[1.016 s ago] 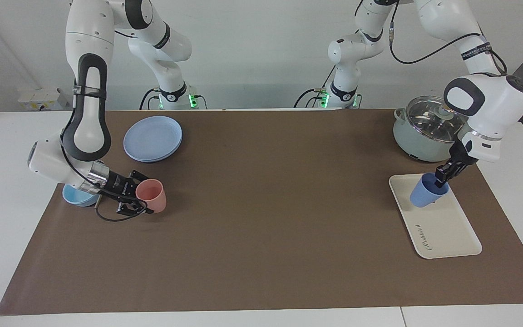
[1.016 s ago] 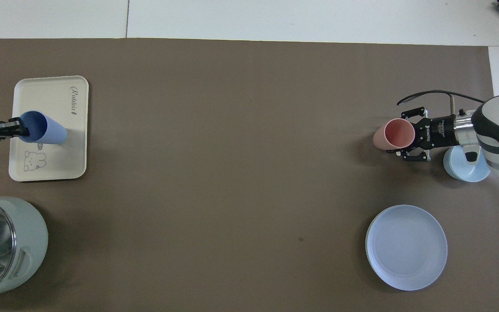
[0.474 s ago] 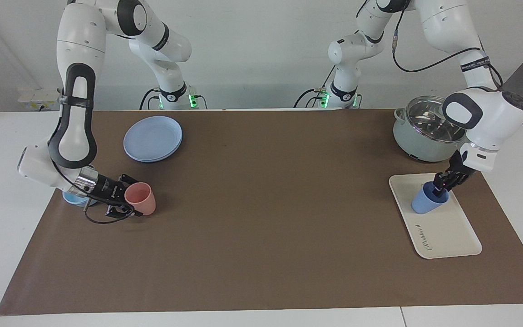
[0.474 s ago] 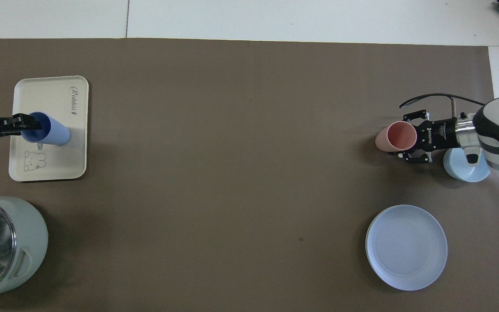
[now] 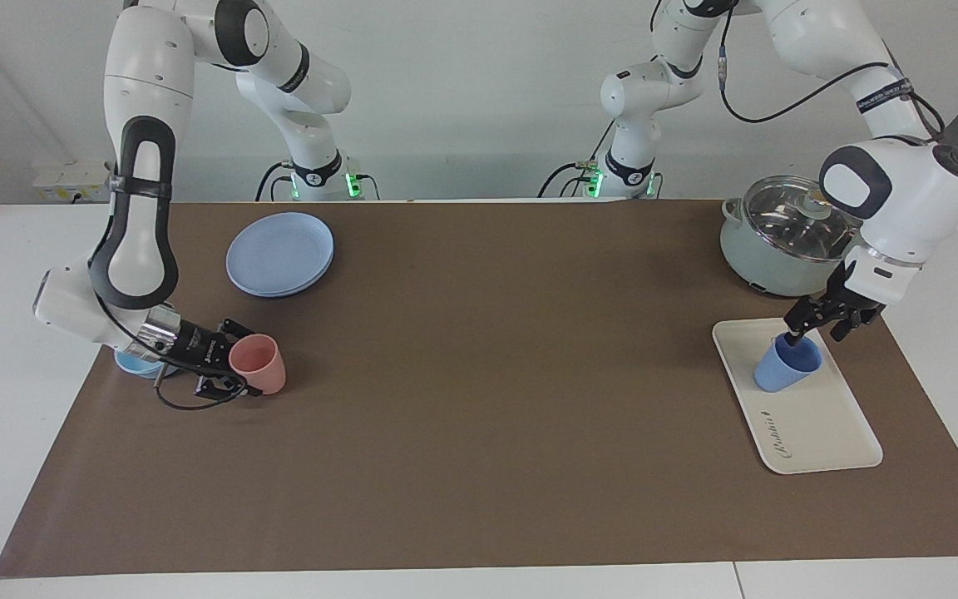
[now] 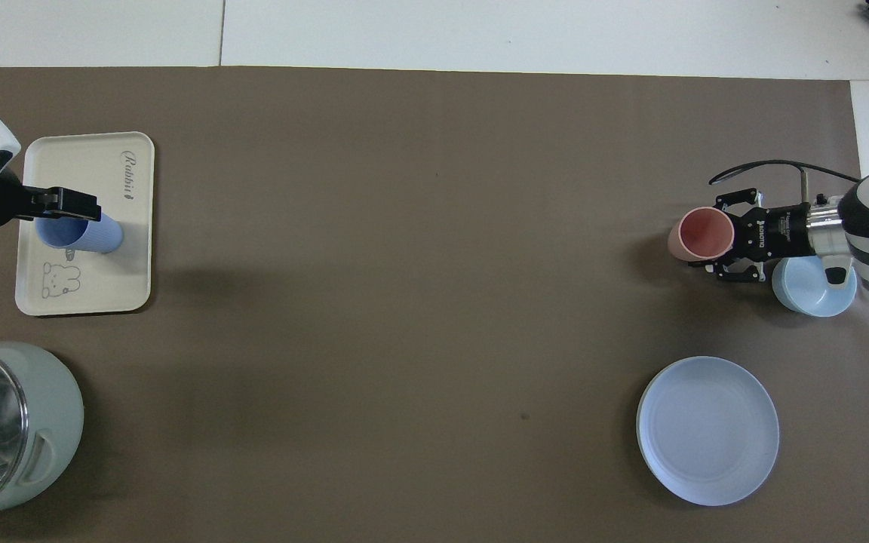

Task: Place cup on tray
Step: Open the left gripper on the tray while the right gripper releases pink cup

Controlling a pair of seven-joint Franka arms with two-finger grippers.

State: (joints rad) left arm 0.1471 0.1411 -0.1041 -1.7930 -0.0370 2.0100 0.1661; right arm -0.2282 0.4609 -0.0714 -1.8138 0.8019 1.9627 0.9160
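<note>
Now, cup (image 5: 787, 364): upright on the tray (image 5: 820, 428), mouth up, near the tray's middle.
Left claw (image 5: 816, 326): directly above the rim, fingers apart, apparently clear of it.
Coming move: straight lift off, I'd judge.
Right claw (image 5: 229, 366): clamped on a pink tumbler (image 5: 259, 363) at its own table end.

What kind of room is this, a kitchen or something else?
Probably a robot lab, not a kitchen: two white robot arms stand at a table under a brown mat, with plastic dishes like a cup, tray and plate.
</note>
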